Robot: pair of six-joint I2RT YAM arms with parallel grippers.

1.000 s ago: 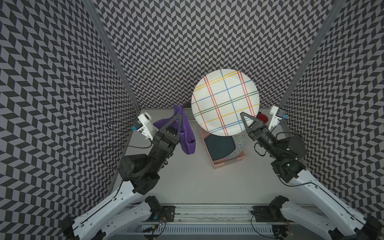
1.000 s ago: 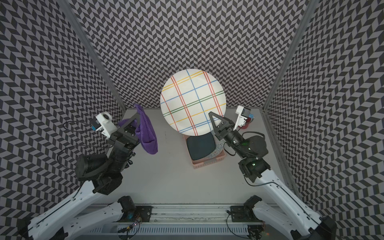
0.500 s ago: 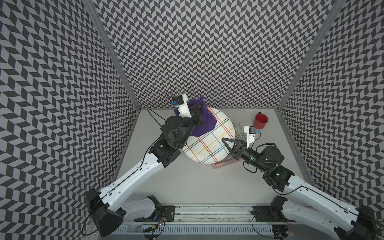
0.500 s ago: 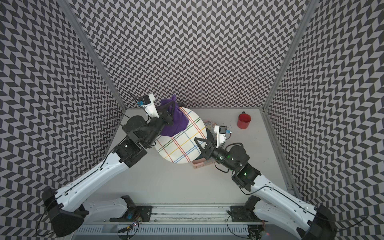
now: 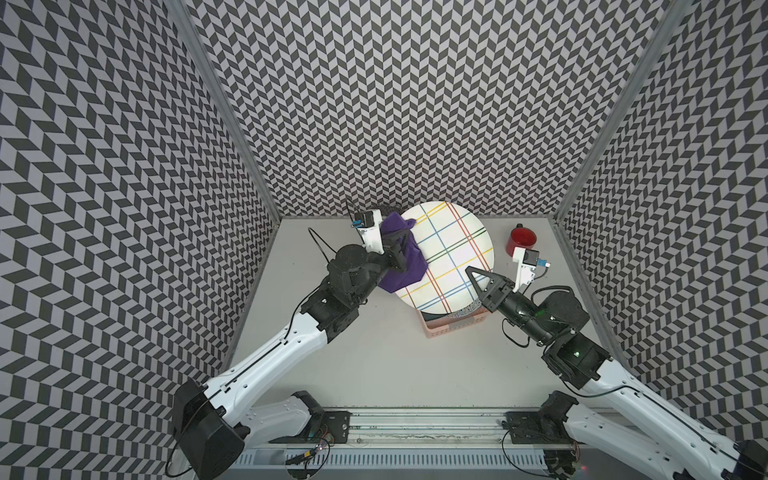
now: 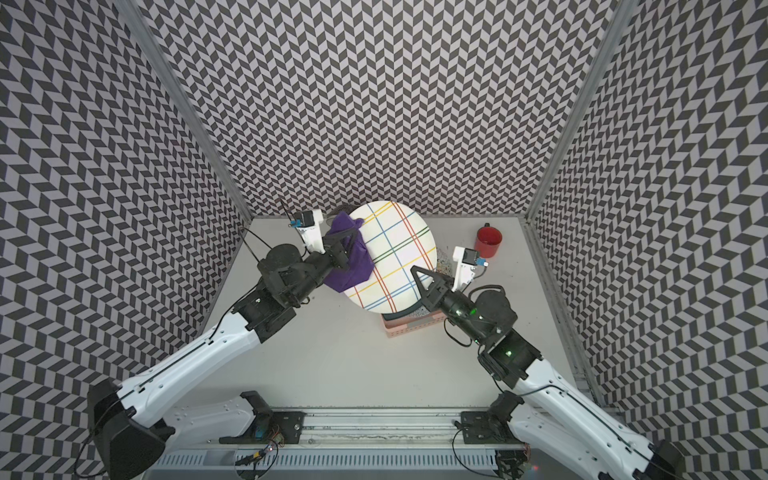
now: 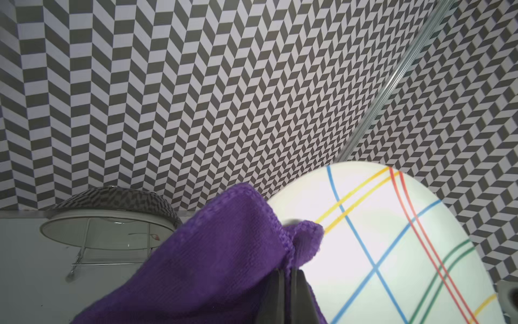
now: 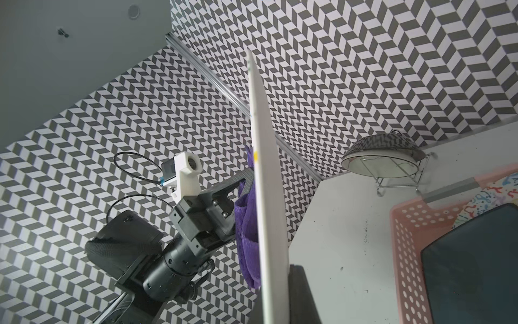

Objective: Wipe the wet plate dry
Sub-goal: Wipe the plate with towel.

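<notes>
**Cloth brought into contact with plate: wiping has begun.**
A second ago the plate [image 5: 451, 253] was raised high, clear of the purple cloth [image 5: 401, 262]. It is now lower and tilted over the pink basket [image 5: 440, 330], its near-right rim clamped in the right gripper [image 5: 473, 277]. The left gripper [image 7: 285, 276], clamped on the cloth, presses it against the plate's left face.

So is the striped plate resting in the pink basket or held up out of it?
Held up, tilted: the right claw grips the plate by its lower rim, above the pink basket.
</notes>
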